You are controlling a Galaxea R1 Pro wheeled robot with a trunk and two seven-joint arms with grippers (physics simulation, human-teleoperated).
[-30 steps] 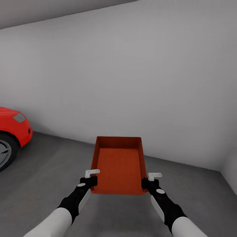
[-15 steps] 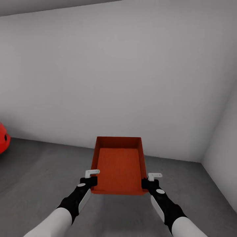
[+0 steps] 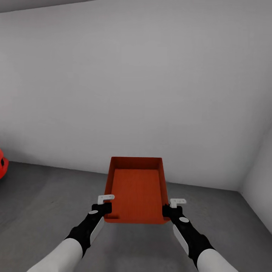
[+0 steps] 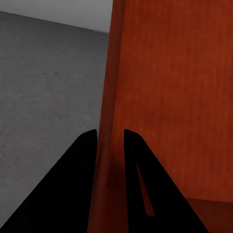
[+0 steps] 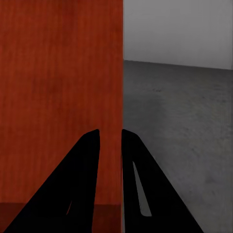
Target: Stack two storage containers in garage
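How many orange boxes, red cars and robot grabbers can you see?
Orange boxes: 1, the storage container
Red cars: 1, just a sliver of the red car
Grabbers: 2, the left gripper and the right gripper
Total: 4

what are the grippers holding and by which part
One orange-red storage container, carried above the floor: left gripper clamps its left side wall, right gripper its right.
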